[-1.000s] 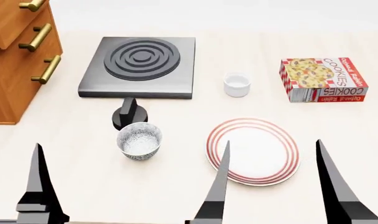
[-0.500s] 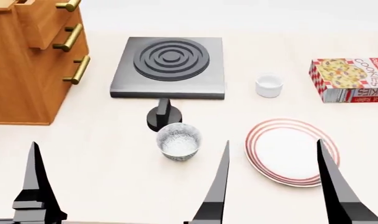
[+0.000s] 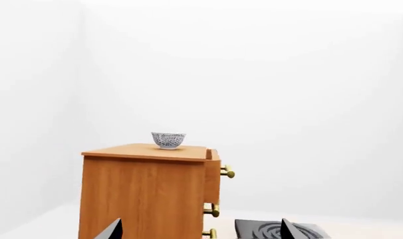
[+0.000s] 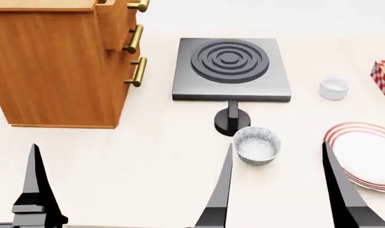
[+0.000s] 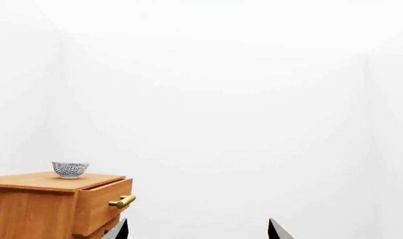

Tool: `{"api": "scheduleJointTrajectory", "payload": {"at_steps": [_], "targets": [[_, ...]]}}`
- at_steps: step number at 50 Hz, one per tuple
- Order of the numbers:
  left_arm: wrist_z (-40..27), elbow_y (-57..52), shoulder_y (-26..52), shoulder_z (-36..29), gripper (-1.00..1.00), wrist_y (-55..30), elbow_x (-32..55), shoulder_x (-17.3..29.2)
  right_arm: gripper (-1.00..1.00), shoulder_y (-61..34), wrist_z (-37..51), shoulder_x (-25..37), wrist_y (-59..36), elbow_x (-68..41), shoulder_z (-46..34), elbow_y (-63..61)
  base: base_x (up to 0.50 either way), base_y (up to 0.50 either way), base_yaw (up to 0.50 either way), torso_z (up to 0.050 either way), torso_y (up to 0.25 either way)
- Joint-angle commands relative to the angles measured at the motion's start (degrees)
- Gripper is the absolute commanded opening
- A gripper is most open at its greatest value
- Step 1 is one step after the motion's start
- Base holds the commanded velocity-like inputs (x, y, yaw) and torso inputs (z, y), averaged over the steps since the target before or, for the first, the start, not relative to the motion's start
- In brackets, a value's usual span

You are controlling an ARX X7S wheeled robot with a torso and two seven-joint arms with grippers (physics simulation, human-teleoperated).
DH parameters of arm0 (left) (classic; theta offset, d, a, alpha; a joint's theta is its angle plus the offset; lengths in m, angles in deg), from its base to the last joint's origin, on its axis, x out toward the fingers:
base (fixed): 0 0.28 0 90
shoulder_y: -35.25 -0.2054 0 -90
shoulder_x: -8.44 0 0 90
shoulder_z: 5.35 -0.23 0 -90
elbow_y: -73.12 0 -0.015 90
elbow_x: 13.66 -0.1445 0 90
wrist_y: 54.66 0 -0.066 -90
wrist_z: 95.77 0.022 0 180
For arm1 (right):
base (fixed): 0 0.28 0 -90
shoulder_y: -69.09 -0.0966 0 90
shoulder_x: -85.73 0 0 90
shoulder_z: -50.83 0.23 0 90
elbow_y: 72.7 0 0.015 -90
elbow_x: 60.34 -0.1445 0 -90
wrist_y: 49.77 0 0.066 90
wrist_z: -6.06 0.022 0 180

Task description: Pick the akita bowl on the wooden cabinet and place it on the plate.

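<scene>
Head view: both end effectors, left (image 4: pixel 126 190) and right (image 4: pixel 278 183), stand spread wide and empty above the pale tabletop (image 4: pixel 135 166). A twin speckled bowl (image 4: pixel 257 145) sits near the red-ringed white plate (image 4: pixel 367 156) at right.

Left wrist view: the speckled grey-blue akita bowl (image 3: pixel 168 140) rests atop the tall orange-brown wooden cabinet (image 3: pixel 145 194).

Right wrist view: the same bowl appears on the cabinet, far left.

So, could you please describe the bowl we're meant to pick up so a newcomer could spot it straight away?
Find the wooden cabinet, the tall orange-brown piece with brass handles. The akita bowl sits alone on its flat top, small, deep and speckled dark grey-blue. An identical bowl stands down on the table in front of the black stove beside the red-ringed plate; only ours is up on the cabinet.
</scene>
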Motion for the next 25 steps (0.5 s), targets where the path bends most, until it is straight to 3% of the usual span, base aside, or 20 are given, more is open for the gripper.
{"api": "scheduleJointTrajectory", "payload": {"at_steps": [1, 21, 25], "targets": [[-0.6, 0.2, 0.0, -0.4, 1.00, 0.4, 0.7, 0.7, 1.00, 0.1, 0.5, 0.4, 0.4, -0.7, -0.1, 0.1, 0.00, 0.44, 0.00, 0.000, 0.000], [-1.8, 0.6, 0.5, -1.3, 1.00, 0.7, 1.7, 2.0, 1.00, -0.3, 1.6, 1.4, 0.1, -0.8, -0.8, 0.0, 0.00, 0.17, 0.00, 0.000, 0.000], [-2.1, 0.5, 0.6, -1.5, 1.00, 0.7, 1.8, 2.2, 1.00, -0.4, 1.8, 1.4, 0.2, -1.4, -0.5, 0.1, 0.07, 0.50, 0.00, 0.000, 0.000]]}}
